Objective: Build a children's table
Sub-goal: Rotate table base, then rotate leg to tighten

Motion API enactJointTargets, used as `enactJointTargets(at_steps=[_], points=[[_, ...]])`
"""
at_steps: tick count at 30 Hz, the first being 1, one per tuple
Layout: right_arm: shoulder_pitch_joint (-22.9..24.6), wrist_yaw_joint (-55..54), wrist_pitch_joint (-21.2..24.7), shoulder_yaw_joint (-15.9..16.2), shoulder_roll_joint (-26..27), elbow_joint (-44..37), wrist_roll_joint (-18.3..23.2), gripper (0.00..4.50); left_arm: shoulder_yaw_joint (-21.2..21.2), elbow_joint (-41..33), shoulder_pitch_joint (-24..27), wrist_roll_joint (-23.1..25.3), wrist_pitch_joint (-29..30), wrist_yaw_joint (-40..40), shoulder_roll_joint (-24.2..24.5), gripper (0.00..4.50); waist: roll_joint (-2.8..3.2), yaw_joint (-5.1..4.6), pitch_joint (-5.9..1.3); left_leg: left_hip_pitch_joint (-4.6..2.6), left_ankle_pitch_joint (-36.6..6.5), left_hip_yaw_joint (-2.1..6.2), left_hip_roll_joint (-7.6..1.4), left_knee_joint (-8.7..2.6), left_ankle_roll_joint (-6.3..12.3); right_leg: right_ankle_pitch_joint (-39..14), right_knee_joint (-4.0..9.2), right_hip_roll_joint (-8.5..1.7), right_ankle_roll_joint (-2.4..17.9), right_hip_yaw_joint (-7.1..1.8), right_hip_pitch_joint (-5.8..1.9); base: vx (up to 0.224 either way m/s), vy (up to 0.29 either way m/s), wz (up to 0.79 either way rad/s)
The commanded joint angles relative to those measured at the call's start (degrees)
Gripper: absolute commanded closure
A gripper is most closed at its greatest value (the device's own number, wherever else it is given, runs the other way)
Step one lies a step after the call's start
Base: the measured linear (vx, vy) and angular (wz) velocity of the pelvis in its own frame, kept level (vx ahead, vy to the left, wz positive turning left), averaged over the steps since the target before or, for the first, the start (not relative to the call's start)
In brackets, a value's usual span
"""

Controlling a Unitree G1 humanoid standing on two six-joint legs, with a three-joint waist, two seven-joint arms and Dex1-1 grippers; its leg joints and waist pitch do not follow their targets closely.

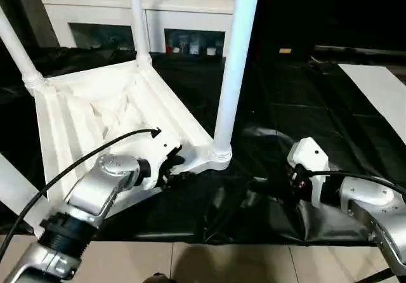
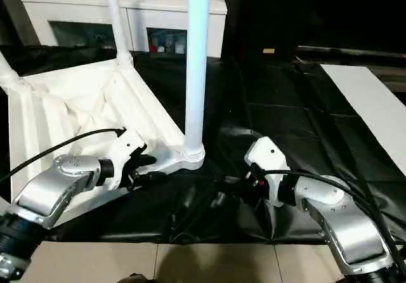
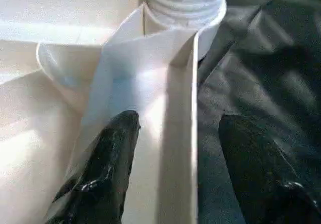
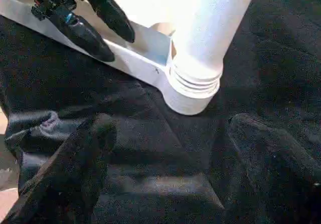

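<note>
Silver forearms frame the view. Left gripper has its fingers apart astride the rim of the children's table, which lies upside down on the black-draped tabletop; one finger is inside the rim, one outside. Right gripper waits wide apart and empty just beside the near leg. Three legs stand in their sockets. To do this step well, I think the rim should be steadied while the near leg is checked for firm seating. The fourth corner is cut off, so its leg cannot be judged.
</note>
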State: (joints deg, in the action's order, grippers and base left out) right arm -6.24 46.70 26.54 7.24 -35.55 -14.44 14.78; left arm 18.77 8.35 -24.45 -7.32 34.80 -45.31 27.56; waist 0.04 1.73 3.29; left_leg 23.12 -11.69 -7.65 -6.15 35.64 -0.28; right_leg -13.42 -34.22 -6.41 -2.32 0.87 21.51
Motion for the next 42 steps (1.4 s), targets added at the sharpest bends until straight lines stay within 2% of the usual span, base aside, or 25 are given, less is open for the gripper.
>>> enactJointTargets(at_steps=[1, 5, 8, 11, 13, 14, 20, 23, 29, 33, 35, 40, 42], points=[[0.4, 0.6, -0.6, -0.2, -1.1, 0.4, -0.8, 0.5, 0.2, 0.4, -1.2, 0.7, 0.6, 0.5, 0.5, 1.76, -0.07, -0.28, -2.49, -2.03, -32.5, 2.81, -5.37, -7.02, -5.55, -24.6, 4.92, -2.71, 7.2, -1.05, 0.05, 0.0, 0.0, 0.0], [0.5, 0.7, -0.5, -0.2, -1.2, 0.4, -0.7, 0.5, -0.1, -0.7, -1.2, 0.4, 2.3, 0.0, 1.0, 2.0, -0.18, -0.18, -2.47, -2.14, -32.0, 2.48, -5.37, -6.96, -5.17, -23.3, 4.9, -2.79, 8.2, -1.21, 0.23, 0.0, 0.0, 0.0], [0.5, 0.7, -0.6, -0.2, -1.3, 0.6, -0.7, 0.5, -1.0, -2.2, -1.0, -0.8, 5.0, -0.4, 0.6, 2.38, -0.18, -0.08, -2.45, -2.09, -30.9, 2.26, -5.51, -7.0, -4.75, -23.0, 4.87, -2.86, 8.5, -1.27, 0.25, 0.0, 0.0, 0.0], [0.6, 0.8, -0.7, -0.1, -1.3, 0.7, -0.8, 0.5, -1.9, -3.3, -0.9, -1.8, 7.2, -0.1, 0.1, 2.45, -0.24, -0.02, -2.46, -2.18, -30.3, 2.01, -5.57, -6.99, -4.69, -21.8, 4.76, -2.8, 9.1, -1.3, 0.28, 0.0, 0.0, 0.0], [0.6, 0.8, -0.8, 0.1, -1.4, 0.7, -0.9, 0.5, -1.9, -3.9, -0.8, -2.2, 8.4, -0.2, -0.1, 2.82, -0.28, 0.02, -2.4, -2.15, -29.9, 1.9, -5.59, -7.02, -4.42, -21.5, 4.79, -2.78, 9.4, -1.32, 0.26, 0.0, 0.0, 0.0], [0.6, 0.8, -0.9, 0.1, -1.4, 0.8, -1.0, 0.5, -1.8, -4.0, -0.8, -2.3, 8.8, -0.4, 0.0, 2.82, -0.31, 0.0, -2.43, -2.16, -29.7, 1.82, -5.58, -6.96, -4.38, -21.6, 4.8, -2.79, 9.4, -1.34, 0.26, 0.0, 0.0, 0.0], [0.8, 1.1, -0.9, 0.0, -1.7, 0.7, -1.1, 0.5, -0.3, -6.2, -0.3, -1.9, 11.1, -2.0, 2.0, 3.26, -0.23, 0.03, -2.66, -1.79, -25.8, 1.58, -5.73, -7.14, -3.38, -16.9, 4.29, -2.62, 10.1, -1.34, -0.27, 0.0, 0.0, 0.0], [0.9, 1.1, -1.0, 0.1, -1.7, 0.8, -1.2, 0.5, 0.2, -6.8, -0.1, -1.8, 11.8, -2.4, 2.7, 3.5, -0.28, 0.14, -2.7, -1.93, -24.5, 1.23, -5.74, -6.94, -2.71, -16.9, 4.36, -2.66, 10.3, -1.46, -0.2, 0.0, 0.0, 0.0], [0.8, 1.1, -1.1, 0.1, -1.6, 0.8, -1.3, 0.5, 0.9, -8.6, 1.2, -1.4, 12.6, -2.8, 4.2, 4.06, -0.3, 0.24, -2.96, -1.8, -19.8, 0.75, -5.93, -6.76, -1.18, -13.2, 3.98, -2.55, 11.2, -1.38, -0.56, 0.0, 0.0, 0.0], [0.8, 1.2, -1.1, 0.1, -1.6, 0.8, -1.4, 0.5, 1.6, -9.4, 2.0, -1.0, 12.0, -3.3, 5.2, 4.2, -0.42, 0.34, -3.12, -1.83, -17.5, 0.35, -5.99, -6.49, 0.19, -12.5, 3.94, -2.49, 11.7, -1.35, -0.59, 0.0, 0.0, 0.0], [0.8, 1.2, -1.1, 0.1, -1.5, 0.8, -1.4, 0.5, 2.4, -10.1, 2.8, -0.6, 11.2, -3.8, 5.8, 4.45, -0.43, 0.44, -3.18, -1.9, -16.4, 0.01, -6.17, -6.41, 0.52, -12.1, 3.97, -2.41, 11.7, -1.3, -0.49, 0.03, -0.016, 0.0], [0.6, 0.9, -1.0, -0.1, -0.9, 1.1, -1.1, 0.5, 2.1, -11.2, 4.2, -0.9, 9.7, -3.6, 5.5, 4.45, -0.38, 0.62, -3.25, -1.88, -13.9, -0.42, -6.25, -6.24, 0.91, -9.9, 3.59, -2.11, 12.5, -1.19, -0.6, 0.0, 0.0, 0.0], [0.1, 0.9, -0.8, -0.8, 0.2, 1.7, 0.2, 0.32, 0.4, -10.7, 4.3, -1.1, 3.6, -3.5, 4.4, 4.49, -0.54, 0.67, -3.14, -1.81, -14.8, -0.47, -6.24, -6.26, 0.85, -11.5, 3.77, -2.13, 12.4, -1.19, -0.57, 0.0, 0.0, 0.0]])
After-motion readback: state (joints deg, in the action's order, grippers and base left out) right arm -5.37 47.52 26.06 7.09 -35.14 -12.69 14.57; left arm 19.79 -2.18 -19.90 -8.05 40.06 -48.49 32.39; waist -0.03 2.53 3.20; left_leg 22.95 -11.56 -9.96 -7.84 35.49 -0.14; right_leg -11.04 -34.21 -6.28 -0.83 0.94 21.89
